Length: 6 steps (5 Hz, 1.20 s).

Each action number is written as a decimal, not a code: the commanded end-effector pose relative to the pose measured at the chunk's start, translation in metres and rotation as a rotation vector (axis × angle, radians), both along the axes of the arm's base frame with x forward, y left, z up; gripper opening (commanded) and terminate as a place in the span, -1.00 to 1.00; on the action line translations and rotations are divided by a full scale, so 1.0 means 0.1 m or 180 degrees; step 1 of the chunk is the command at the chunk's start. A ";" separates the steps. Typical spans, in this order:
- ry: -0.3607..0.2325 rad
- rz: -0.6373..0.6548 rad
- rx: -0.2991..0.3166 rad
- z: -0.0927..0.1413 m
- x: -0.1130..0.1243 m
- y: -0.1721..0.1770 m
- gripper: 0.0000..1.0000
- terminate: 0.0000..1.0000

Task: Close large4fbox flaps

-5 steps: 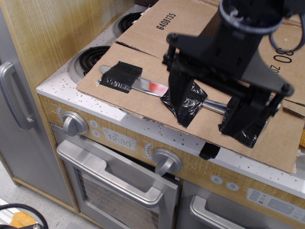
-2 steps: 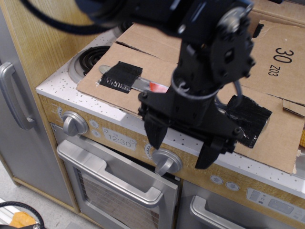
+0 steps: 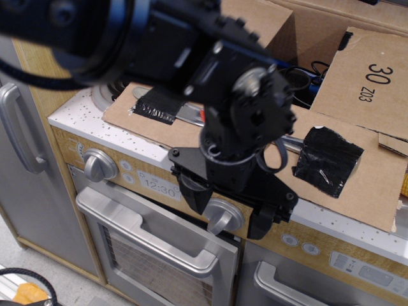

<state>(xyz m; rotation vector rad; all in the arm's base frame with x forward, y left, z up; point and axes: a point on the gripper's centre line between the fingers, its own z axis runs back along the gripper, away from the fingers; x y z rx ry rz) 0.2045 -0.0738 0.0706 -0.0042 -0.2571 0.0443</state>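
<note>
The large4fbox (image 3: pixel 373 80) is brown cardboard marked "30 Z03" and sits on the toy stove top at the upper right. One of its flaps (image 3: pixel 370 185) lies flat toward me over the stove's front edge. It carries three black tape patches (image 3: pixel 326 159) (image 3: pixel 156 102) and a silver strip (image 3: pixel 190 115). Another flap (image 3: pixel 255 19) stands behind the arm. My gripper (image 3: pixel 226 210) is open and empty. It hangs in front of the stove's front panel, below the flat flap's edge. The arm hides the middle of that flap.
The stove front has round silver knobs (image 3: pixel 99 164) (image 3: pixel 220 218), a clock display (image 3: pixel 159 187) and an oven door handle (image 3: pixel 146 231). A grey cabinet handle (image 3: pixel 16 127) is at the left. A wood panel (image 3: pixel 70 38) rises at the back left.
My gripper has moved from above the flat flap forward and down past the stove's front edge, then a little left. The black patch it covered now shows. The flap lies as before.
</note>
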 end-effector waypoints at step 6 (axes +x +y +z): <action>-0.1022 -0.0761 0.0537 0.98 0.75 -0.09 1.00 -1.00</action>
